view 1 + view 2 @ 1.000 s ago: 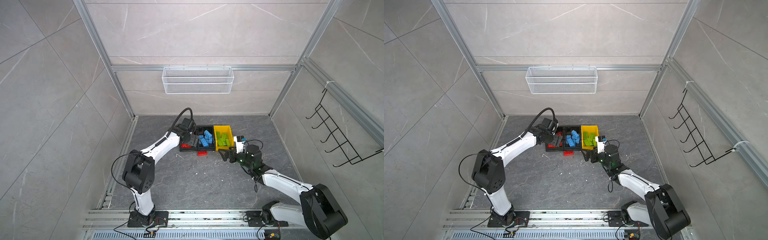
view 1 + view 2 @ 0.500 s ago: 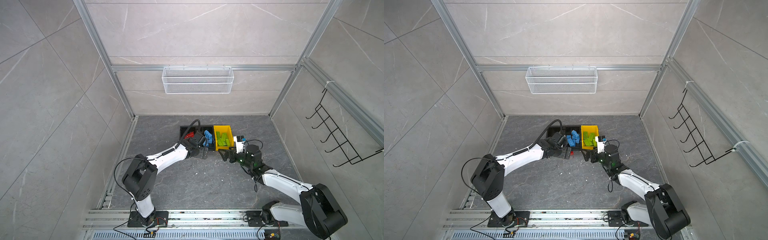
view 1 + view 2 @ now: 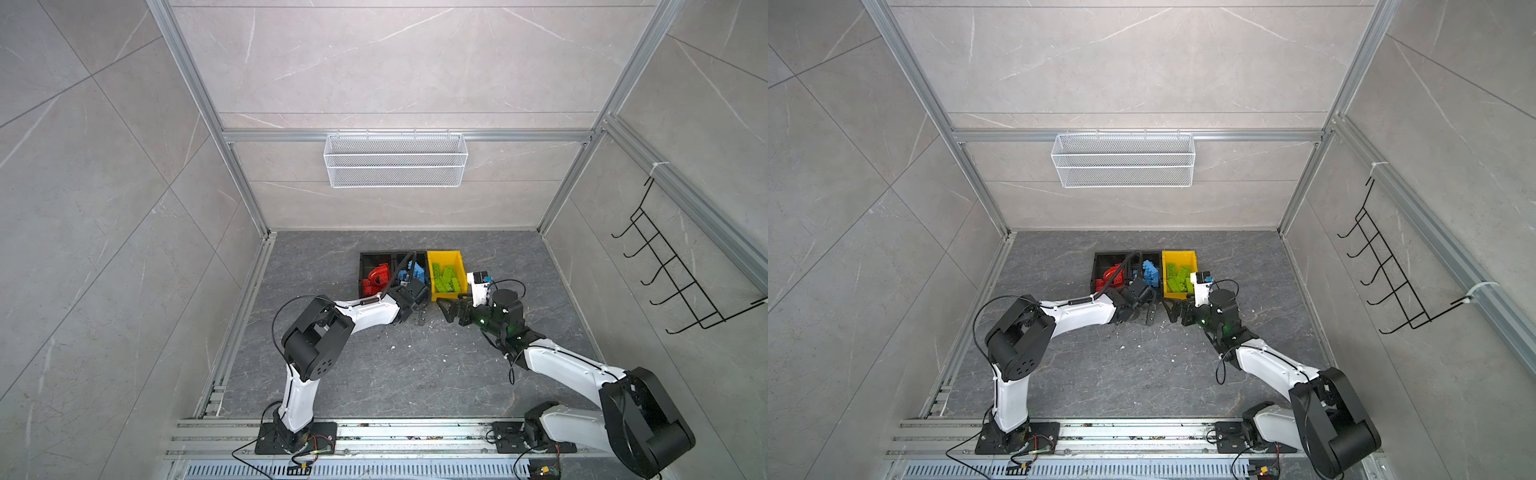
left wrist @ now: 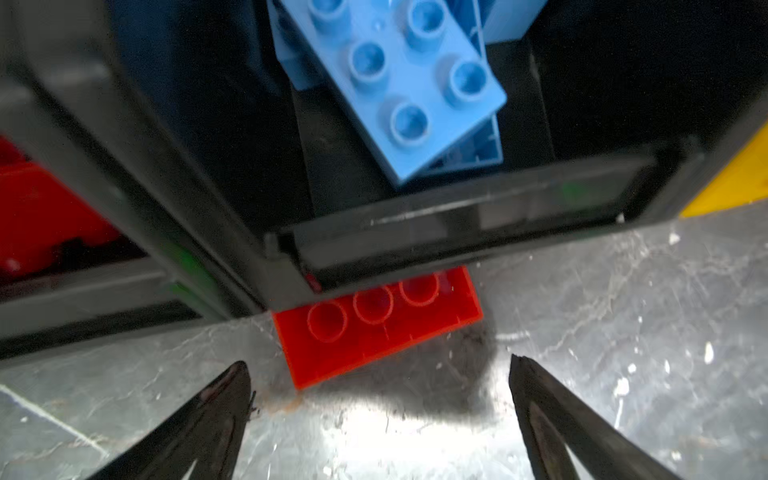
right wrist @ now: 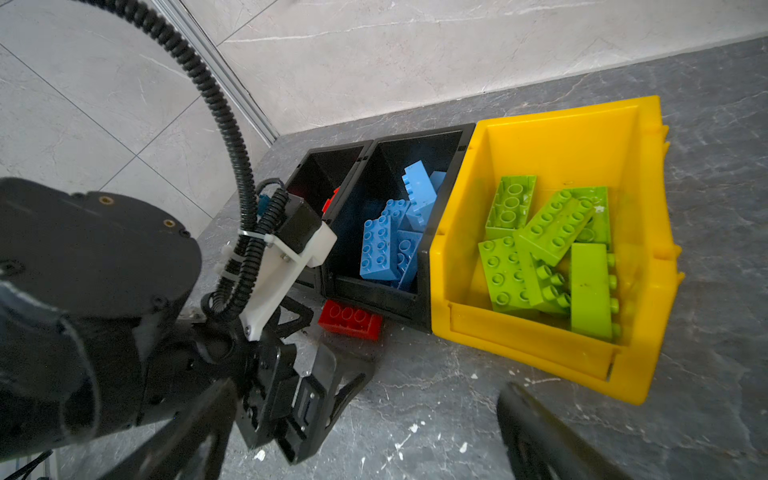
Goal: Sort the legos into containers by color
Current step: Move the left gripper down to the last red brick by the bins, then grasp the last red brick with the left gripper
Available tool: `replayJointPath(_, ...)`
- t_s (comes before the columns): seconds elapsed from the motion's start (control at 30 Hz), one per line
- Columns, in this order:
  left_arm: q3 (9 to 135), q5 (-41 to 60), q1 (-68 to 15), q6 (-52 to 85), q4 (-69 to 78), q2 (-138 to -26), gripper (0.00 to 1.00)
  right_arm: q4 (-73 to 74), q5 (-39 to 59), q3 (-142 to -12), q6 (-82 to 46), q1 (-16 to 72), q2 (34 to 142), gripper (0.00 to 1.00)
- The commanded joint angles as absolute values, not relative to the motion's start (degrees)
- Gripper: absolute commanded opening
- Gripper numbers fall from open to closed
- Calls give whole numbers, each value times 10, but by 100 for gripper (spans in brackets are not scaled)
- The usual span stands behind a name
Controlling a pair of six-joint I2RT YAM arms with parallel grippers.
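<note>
Three containers stand side by side at the back of the floor. The left black one (image 3: 374, 255) holds red legos (image 3: 376, 280), the middle black one (image 5: 374, 295) blue legos (image 5: 386, 245), and the yellow one (image 5: 540, 345) green legos (image 5: 548, 249). One red brick (image 4: 374, 328) lies studs down on the floor against the middle container's front wall. My left gripper (image 4: 378, 365) is open, low over the floor, with its tips just short of that brick. My right gripper (image 3: 451, 309) is open and empty in front of the yellow container, facing the left gripper (image 5: 340, 340).
A white wire mesh basket (image 3: 395, 166) hangs on the back wall. A black wire hook rack (image 3: 665, 274) is on the right wall. Aluminium rails run along the floor's left and front edges. White specks dot the grey floor.
The left arm came away from above the left black container and dropped to the floor in front of the containers. The right arm has not moved.
</note>
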State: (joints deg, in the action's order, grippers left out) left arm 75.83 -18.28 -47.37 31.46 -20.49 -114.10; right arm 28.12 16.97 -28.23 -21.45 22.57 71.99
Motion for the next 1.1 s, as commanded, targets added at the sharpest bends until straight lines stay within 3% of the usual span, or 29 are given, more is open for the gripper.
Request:
replayJointPath(0.0,788,-214,-475,325,-196,-1158,99,282,174,-298,-219,227,710,100)
replayJointPath(0.5,809,-229,-463,321,-174,-1206,91,281,176,-298,-218,227,714,100)
replayJointPath(0.7,807,-220,-462,318,-171,-1202,78,282,176,-298,-218,227,715,100)
replayJointPath(1.07,777,-227,-463,322,-176,-1177,63,284,180,-299,-220,227,719,100)
